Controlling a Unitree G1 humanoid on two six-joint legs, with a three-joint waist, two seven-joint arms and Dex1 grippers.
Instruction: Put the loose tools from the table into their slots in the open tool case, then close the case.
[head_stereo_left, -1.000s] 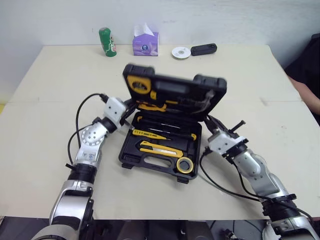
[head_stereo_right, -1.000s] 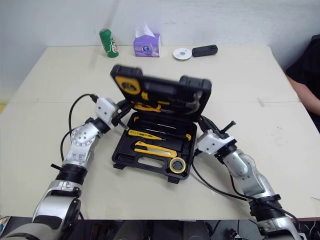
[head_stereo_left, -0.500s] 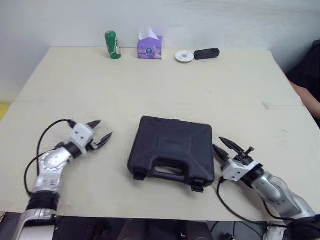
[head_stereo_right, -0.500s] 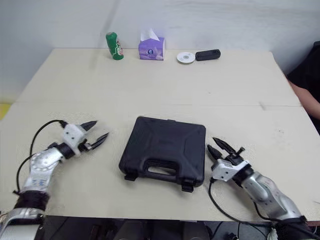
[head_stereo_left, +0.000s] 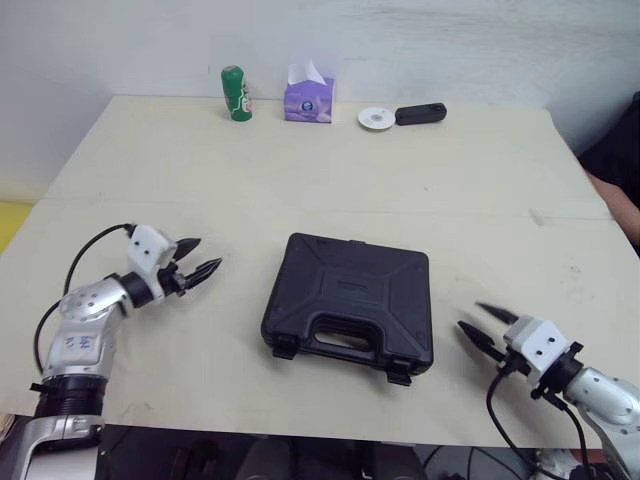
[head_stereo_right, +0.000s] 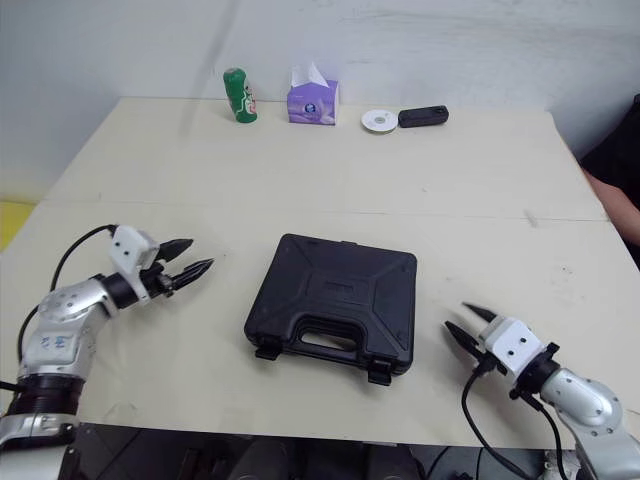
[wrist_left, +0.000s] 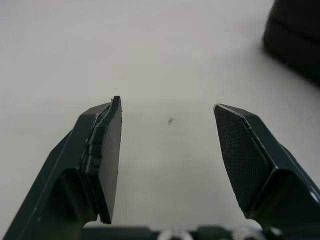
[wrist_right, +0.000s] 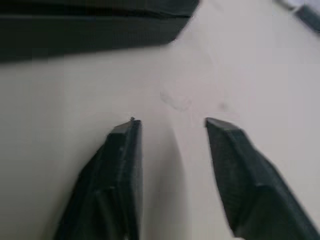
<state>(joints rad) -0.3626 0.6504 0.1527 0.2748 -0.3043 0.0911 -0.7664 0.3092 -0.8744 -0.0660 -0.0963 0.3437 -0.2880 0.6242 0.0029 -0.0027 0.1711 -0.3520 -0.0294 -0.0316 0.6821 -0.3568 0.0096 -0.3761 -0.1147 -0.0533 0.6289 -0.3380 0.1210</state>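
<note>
The black tool case (head_stereo_left: 350, 303) lies flat on the table with its lid down, handle toward the table's front edge; no loose tools are in sight. My left gripper (head_stereo_left: 200, 260) is open and empty over bare table, a hand's width left of the case. My right gripper (head_stereo_left: 483, 326) is open and empty, just right of the case's front right corner. In the left wrist view the fingers (wrist_left: 102, 155) frame bare tabletop, with a case corner (wrist_left: 295, 35) beyond. The right wrist view has the case's side (wrist_right: 90, 27) ahead of the fingers (wrist_right: 122, 170).
Along the table's back edge stand a green can (head_stereo_left: 236, 93), a purple tissue box (head_stereo_left: 308, 98), a white disc (head_stereo_left: 377, 118) and a small black device (head_stereo_left: 420, 113). A person's dark sleeve (head_stereo_left: 612, 160) shows at the right edge of the table.
One second ago the case stood open with tools inside; its lid came down by half a second ago. Both grippers have drawn back from the case, the right one toward the front right.
</note>
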